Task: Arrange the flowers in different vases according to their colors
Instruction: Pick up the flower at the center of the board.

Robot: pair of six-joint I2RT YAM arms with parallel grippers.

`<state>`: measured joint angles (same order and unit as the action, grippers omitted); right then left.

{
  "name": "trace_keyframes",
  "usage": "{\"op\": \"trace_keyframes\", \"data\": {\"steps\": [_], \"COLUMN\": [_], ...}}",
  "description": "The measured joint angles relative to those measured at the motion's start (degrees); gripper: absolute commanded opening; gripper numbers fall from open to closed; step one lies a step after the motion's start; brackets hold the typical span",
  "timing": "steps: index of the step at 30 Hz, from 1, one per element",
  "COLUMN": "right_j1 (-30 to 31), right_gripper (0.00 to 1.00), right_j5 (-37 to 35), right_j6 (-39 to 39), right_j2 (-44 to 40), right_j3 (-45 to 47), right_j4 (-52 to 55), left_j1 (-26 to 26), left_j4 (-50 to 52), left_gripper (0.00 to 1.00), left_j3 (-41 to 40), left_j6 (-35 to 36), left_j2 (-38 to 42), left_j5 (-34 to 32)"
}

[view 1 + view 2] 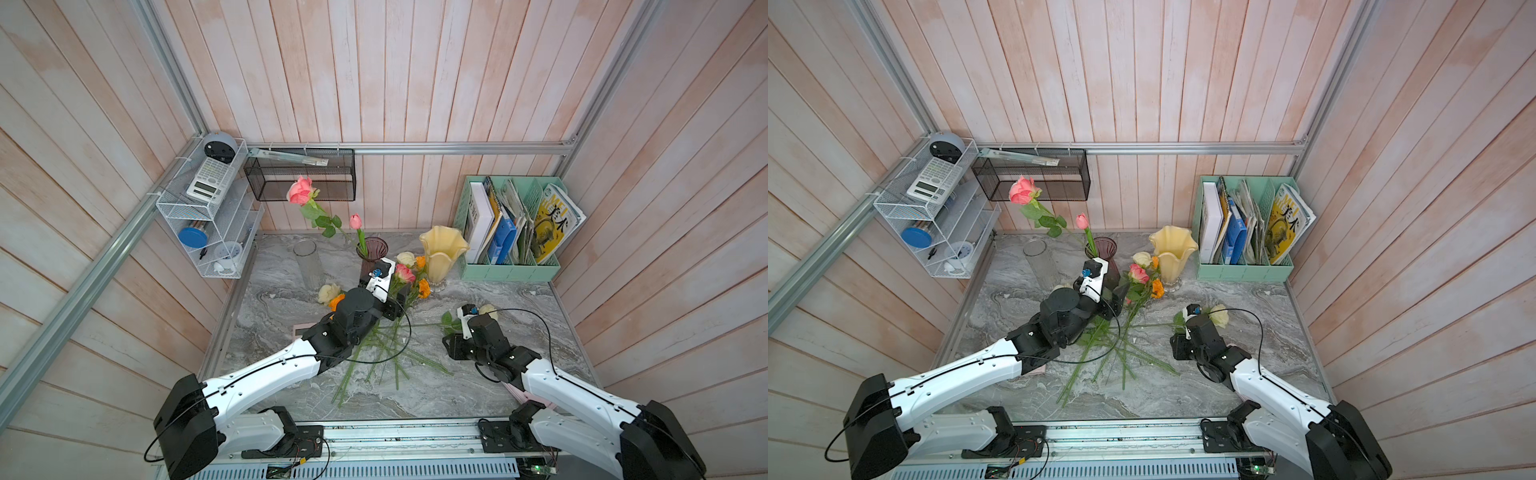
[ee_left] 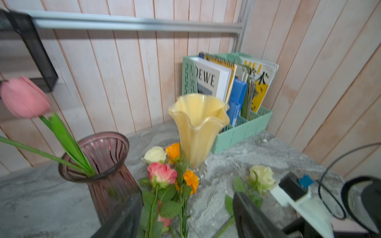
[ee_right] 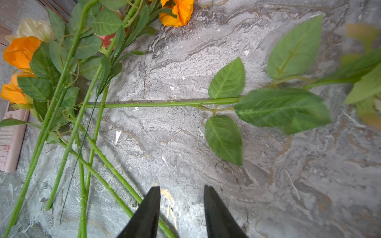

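Beside purple ribbed vase [image 2: 107, 164], left gripper [image 2: 185, 214] jaws wide, gripping nothing; pink rose [image 2: 162, 173] stem runs between them, contact unclear. We'd pinch bare stem below leaves, clear of orange flowers [image 2: 190, 179], then lift; right gripper [image 3: 182, 188] part-open, empty, over marble tabletop [image 3: 268, 185]; cream rose stem [image 3: 165, 104] crosswise just ahead of its tips, untouched

1. I counted three vases: a clear vase [image 1: 307, 266], a purple vase [image 1: 374, 255], a yellow vase [image 1: 442, 257].
2. Pink flowers [image 1: 301, 190] numbered at least three.
3. Cream flowers [image 1: 406, 258] numbered three.
4. Orange flowers [image 1: 424, 287] numbered at least three.
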<state>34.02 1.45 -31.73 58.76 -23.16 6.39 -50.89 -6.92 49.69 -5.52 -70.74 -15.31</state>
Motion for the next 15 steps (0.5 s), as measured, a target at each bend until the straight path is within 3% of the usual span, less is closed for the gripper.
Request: {"op": "trace_keyframes", "data": {"steps": [7,15], "right_j1": [0.0,0.0], "right_gripper": [0.41,0.41], "right_j5": [0.55,1.88], "right_j6": [-0.87,-1.25], "right_j2": [2.23,3.08], "right_j3": [0.0,0.0], "right_j4": [0.04,0.09], "left_j1": [0.0,3.34], "left_j4": [16.11,20.92], "left_gripper": [0.65,0.57], "left_j3": [0.04,0.11], "left_j6": [-1.55,-2.78], "left_j2": [-7.41,-16.63], "left_j5": [6.8,11.54]}}
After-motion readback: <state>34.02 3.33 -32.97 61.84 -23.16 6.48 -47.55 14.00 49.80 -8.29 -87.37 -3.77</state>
